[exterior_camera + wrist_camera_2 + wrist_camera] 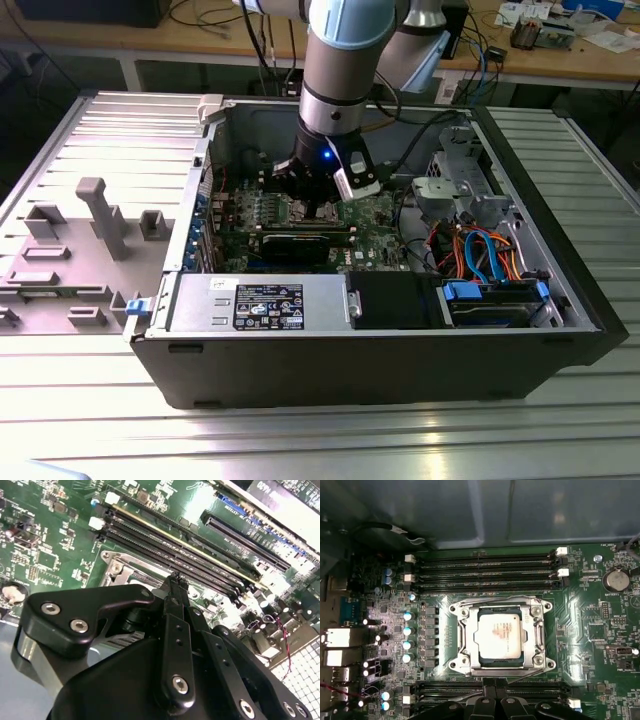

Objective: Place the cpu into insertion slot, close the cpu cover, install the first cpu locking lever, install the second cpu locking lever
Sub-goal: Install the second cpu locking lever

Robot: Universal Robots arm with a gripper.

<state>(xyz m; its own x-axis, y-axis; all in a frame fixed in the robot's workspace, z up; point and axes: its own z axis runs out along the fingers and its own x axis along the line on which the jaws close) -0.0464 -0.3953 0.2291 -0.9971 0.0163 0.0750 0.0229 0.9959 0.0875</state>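
Note:
The cpu (500, 637), a silver-grey square, lies flat in the insertion slot (547, 605) on the green board. The cpu cover (466, 645) is down around it, and the chip shows through the cover's window. A thin wire lever (495, 599) runs along the slot's side towards the case wall. My gripper (494, 687) is shut with its black fingertips together just off the slot's opposite edge, over the memory slots. In the second wrist view the gripper (175, 577) tip sits by the slot's silver corner (117, 567). In the exterior view the gripper (318, 190) is down inside the open case above the slot (312, 210).
Long black memory slots (485, 565) flank the socket on both sides. A grey power box (260, 300) lies along the case's front, with a drive cage and orange and blue cables (480, 250) at the exterior view's right. A grey fixture (100, 215) stands at its left.

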